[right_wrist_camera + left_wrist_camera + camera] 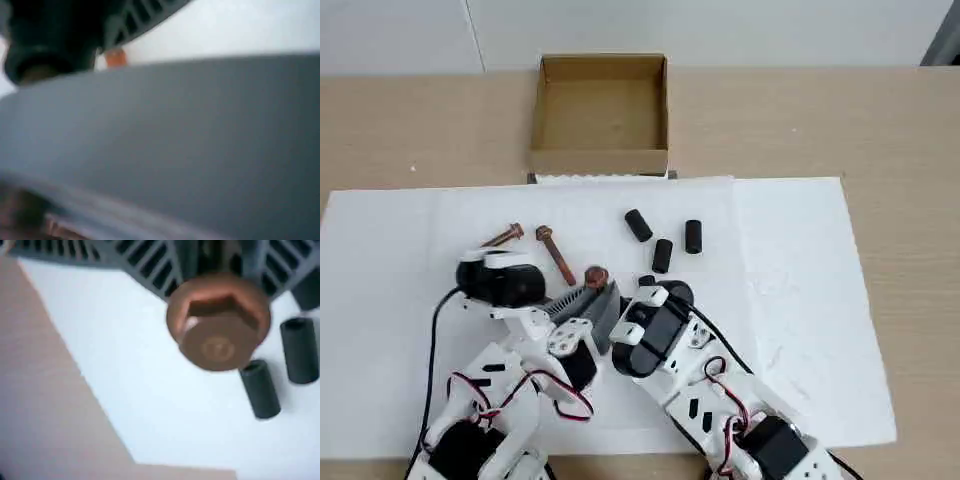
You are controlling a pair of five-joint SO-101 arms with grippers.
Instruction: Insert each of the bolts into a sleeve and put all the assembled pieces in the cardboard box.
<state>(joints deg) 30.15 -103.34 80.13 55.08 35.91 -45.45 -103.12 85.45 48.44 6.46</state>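
My left gripper (590, 292) is shut on a copper bolt (596, 276). The bolt's hexagonal head (217, 325) faces the left wrist camera, with ribbed grey fingers (145, 260) behind it. My right gripper (638, 290) meets it from the right, shut on a black sleeve (645, 282). That sleeve (42, 42) looms dark and close in the right wrist view. Two loose bolts (505, 236) (557, 255) lie on the white paper to the left. Three black sleeves (638, 225) (662, 255) (693, 236) lie just beyond the grippers. The cardboard box (600, 160) stands at the back.
White paper (800, 300) covers the middle of the wooden table (900, 120). The box is open-topped with nothing inside it. Both arms crowd the near centre, and bare paper stretches to the right of them.
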